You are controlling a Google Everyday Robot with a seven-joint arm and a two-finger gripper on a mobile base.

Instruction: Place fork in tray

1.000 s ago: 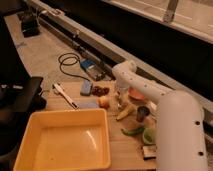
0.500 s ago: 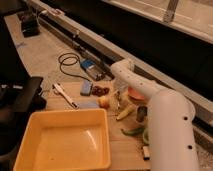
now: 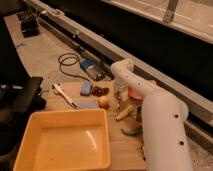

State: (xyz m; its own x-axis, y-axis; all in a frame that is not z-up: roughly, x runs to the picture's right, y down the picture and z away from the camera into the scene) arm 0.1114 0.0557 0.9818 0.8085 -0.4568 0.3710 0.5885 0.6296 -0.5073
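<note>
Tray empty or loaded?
Empty: the tray shows only bare yellow floor, nothing inside. The gripper is low beside the banana, outside the tray.

The gripper (image 3: pixel 121 101) hung low over the far right part of the bench (image 3: pixel 125 152), its tip blurred into the clutter beneath it. The fork could not be made out there. The white arm (image 3: pixel 162 127) hid the bench's right edge, part of the orange bowl (image 3: pixel 135 93) and one end of a green thing (image 3: pixel 131 131). The arm itself was cut off by the picture's lower edge. The tray (image 3: pixel 107 145) had its near rim right at that same edge.
</note>
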